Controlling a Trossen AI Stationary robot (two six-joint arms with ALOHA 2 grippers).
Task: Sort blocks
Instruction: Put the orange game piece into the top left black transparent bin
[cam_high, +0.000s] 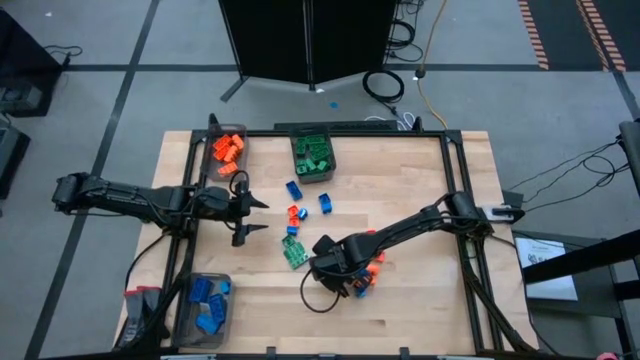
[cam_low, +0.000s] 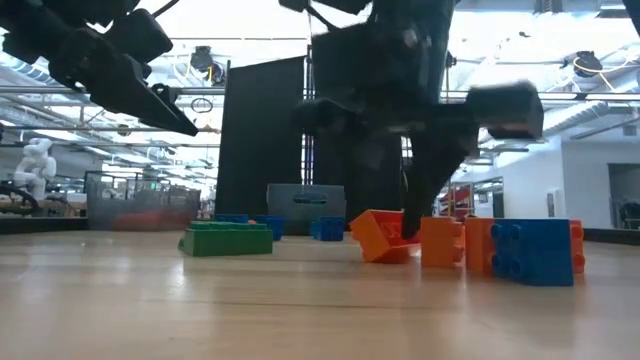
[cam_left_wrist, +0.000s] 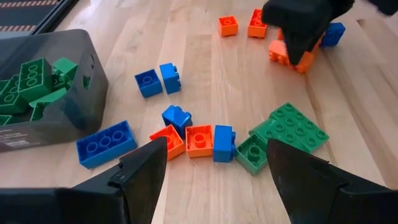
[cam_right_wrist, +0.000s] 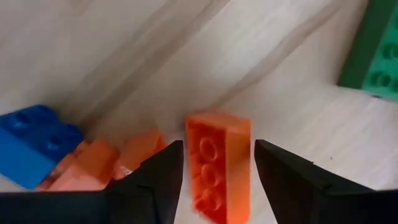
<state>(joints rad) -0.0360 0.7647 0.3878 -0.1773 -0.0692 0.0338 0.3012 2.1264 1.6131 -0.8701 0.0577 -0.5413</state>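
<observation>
The right gripper (cam_high: 352, 280) is seen low over the table (cam_high: 420, 300), toward five o'clock of the loose pile, its fingers spread wide around a tilted orange brick (cam_right_wrist: 219, 162) without clearly touching it. More orange blocks (cam_right_wrist: 93, 165) and a blue brick (cam_right_wrist: 34, 143) are packed just beside it, with a green plate (cam_right_wrist: 376, 56) near at one o'clock in the wrist picture.

The left gripper (cam_high: 255, 217) is held above the table at nine o'clock of the pile, jaws wide, nothing between them. A scatter of blue, orange and green blocks (cam_left_wrist: 199, 140) is spread before it.

Green blocks are gathered in the bin (cam_high: 313, 155) at twelve o'clock, orange ones in the bin (cam_high: 226, 152) at eleven, blue ones in the bin (cam_high: 205, 310) at seven.
</observation>
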